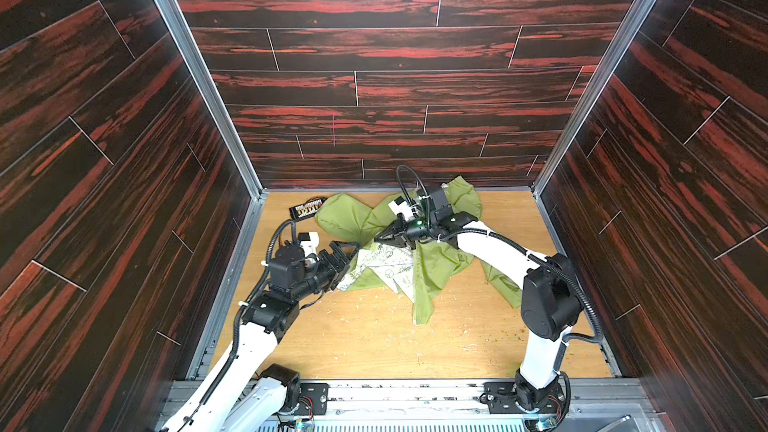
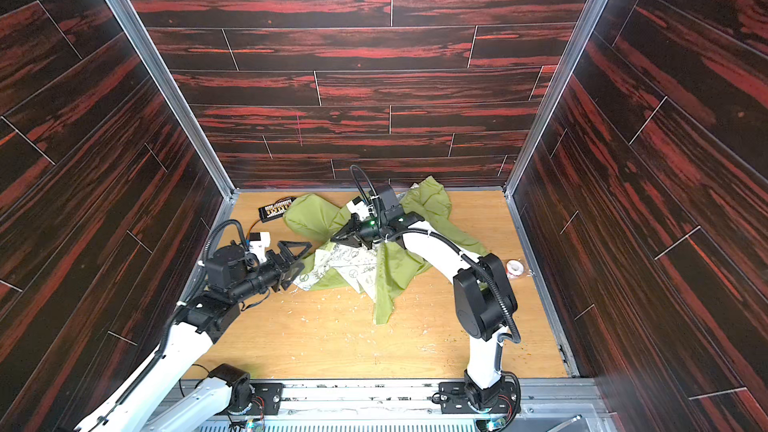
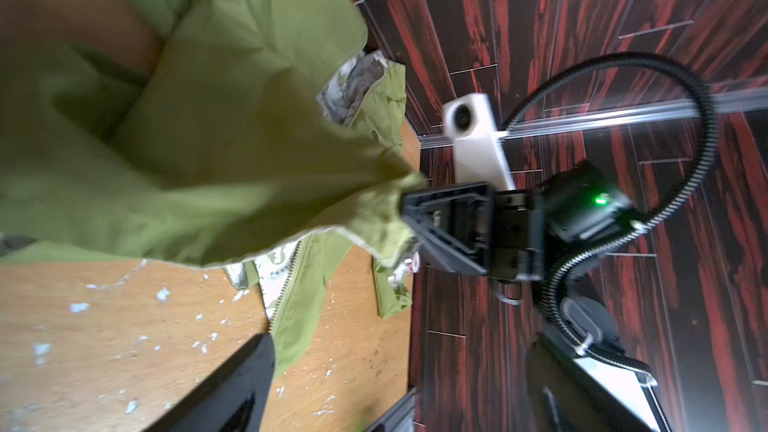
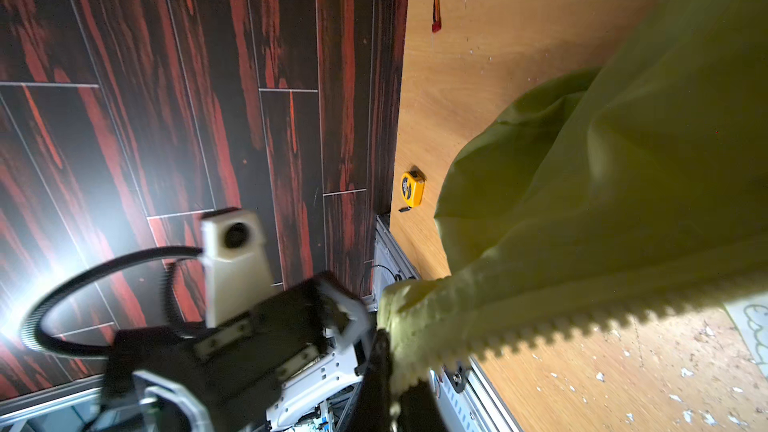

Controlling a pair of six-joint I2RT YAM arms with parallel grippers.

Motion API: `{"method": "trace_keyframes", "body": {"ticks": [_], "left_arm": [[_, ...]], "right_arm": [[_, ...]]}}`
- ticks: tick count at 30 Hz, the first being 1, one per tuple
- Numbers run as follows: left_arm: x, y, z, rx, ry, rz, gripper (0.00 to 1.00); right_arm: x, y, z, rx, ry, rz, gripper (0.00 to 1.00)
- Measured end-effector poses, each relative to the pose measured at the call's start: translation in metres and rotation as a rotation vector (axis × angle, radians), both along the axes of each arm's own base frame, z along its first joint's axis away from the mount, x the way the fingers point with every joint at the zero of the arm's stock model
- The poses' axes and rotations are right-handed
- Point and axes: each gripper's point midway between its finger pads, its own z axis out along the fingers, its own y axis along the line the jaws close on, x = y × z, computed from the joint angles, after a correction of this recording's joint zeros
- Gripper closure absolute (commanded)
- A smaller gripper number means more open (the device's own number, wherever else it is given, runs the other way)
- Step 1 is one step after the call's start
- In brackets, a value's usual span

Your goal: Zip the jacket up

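Jacket [image 4: 623, 160] zipper edge pinched in right tool [image 1: 382, 238], left tool [image 1: 353, 257] spread empty, tape measure [image 4: 412, 189] only in right wrist view.

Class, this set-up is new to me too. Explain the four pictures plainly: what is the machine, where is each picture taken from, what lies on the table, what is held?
The machine is two white-and-black robot arms mounted at the near edge of a wooden table. Two pictures look down from above, side by side; the other two come from a camera on each wrist. On the table lies a crumpled olive-green jacket, unzipped, its pale printed lining showing, plus white scraps, a yellow tape measure and a roll of tape. The right tool is shut on the jacket's zipper edge, holding it raised. The left tool is open beside the lining, holding nothing.
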Motion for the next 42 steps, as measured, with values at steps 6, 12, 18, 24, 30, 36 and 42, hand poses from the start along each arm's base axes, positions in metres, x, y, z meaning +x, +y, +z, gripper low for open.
{"method": "trace_keyframes", "body": {"ticks": [6, 12, 18, 24, 30, 36, 42], "left_arm": [[0.004, -0.019, 0.009, -0.087, -0.016, -0.022, 0.02], [0.017, -0.031, 0.008, -0.150, -0.027, -0.011, 0.02], [0.034, -0.034, -0.001, -0.185, -0.016, 0.025, 0.03], [0.052, -0.038, -0.002, -0.220, -0.044, 0.045, 0.18], [0.063, -0.044, -0.011, -0.231, -0.047, 0.037, 0.32], [0.062, -0.048, -0.006, -0.245, -0.067, 0.010, 0.38], [0.061, -0.054, -0.013, -0.242, -0.054, -0.023, 0.47]], "right_arm": [[0.005, 0.001, 0.002, 0.000, 0.048, -0.021, 1.00], [0.006, 0.001, 0.002, -0.002, 0.091, -0.037, 1.00], [0.005, 0.001, 0.002, 0.000, 0.116, -0.045, 1.00], [0.003, 0.001, -0.009, 0.006, 0.155, -0.052, 1.00], [-0.002, -0.003, -0.028, -0.014, 0.211, -0.065, 1.00], [-0.003, -0.007, -0.027, -0.005, 0.217, -0.077, 1.00], [-0.004, -0.013, -0.020, 0.026, 0.216, -0.097, 1.00]]}}
